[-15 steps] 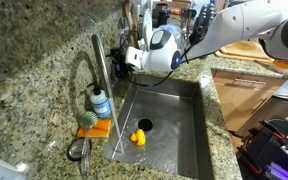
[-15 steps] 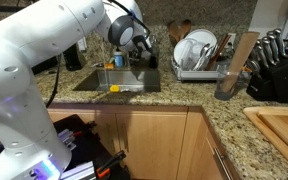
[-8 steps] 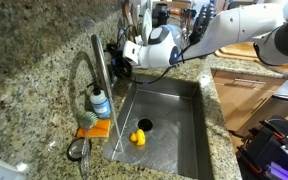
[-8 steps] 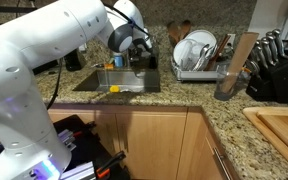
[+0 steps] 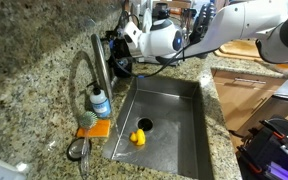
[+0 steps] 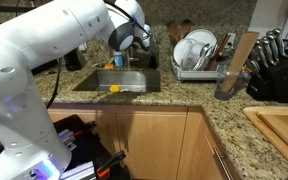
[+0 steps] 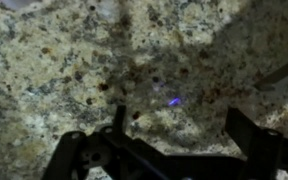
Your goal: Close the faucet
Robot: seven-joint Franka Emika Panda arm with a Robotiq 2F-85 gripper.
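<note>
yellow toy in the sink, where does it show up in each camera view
In an exterior view: yellow toy lower centre, on the sink floor.
In an exterior view: left of centre, at the sink's near edge.
Wrist view: not in it, only granite counter.
Shared landmark: the sink.

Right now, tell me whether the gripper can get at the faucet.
Probably yes: the gripper hangs close beside the faucet, nothing between them. The wrist view shows only granite between its open fingers, so it needs a small shift.
</note>
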